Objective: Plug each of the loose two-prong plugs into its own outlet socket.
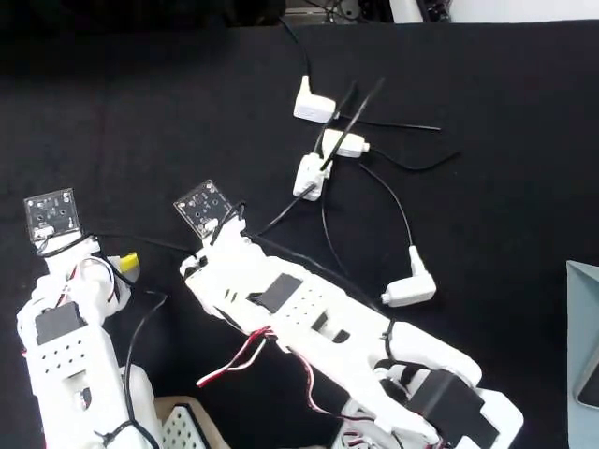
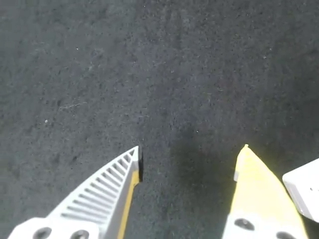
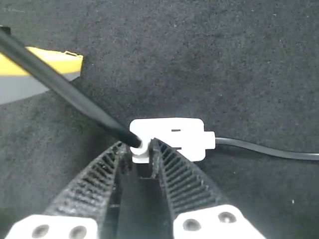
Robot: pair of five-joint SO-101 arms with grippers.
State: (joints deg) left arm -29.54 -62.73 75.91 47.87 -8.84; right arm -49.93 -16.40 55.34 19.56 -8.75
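since the small white block-shaped plastic plug (image 3: 172,134) is held up off the black cloth table (image 1: 112,112), towards its near left part and well apart from the cluster of white plastic pieces (image 1: 323,140) further back, the carry looks like the hard part to me. the right gripper (image 3: 141,148) has its jaws drawn narrow, pinching a little nub on the plug's near edge and not the body. the hold looks slight, and i'd say a deeper bite across the block would stop it swivelling while lifted. a thin black lead (image 3: 269,149) trails off one end of the plug, and a thick black cord (image 3: 60,84) slants across in front. whether that cord belongs to the plug i can't tell, but either could drag or twist the piece, so a slow carry with slack in the lead seems wise. i can't make out the prongs from here, so the plug's facing should be settled before it nears a socket, and which far piece is a socket isn't clear to me either. the left gripper (image 2: 191,149) hangs just beside with jaws wide and nothing between them, its yellow finger (image 3: 40,62) close to the plug. it could steady a socket for the push, provided it stays off the cords.
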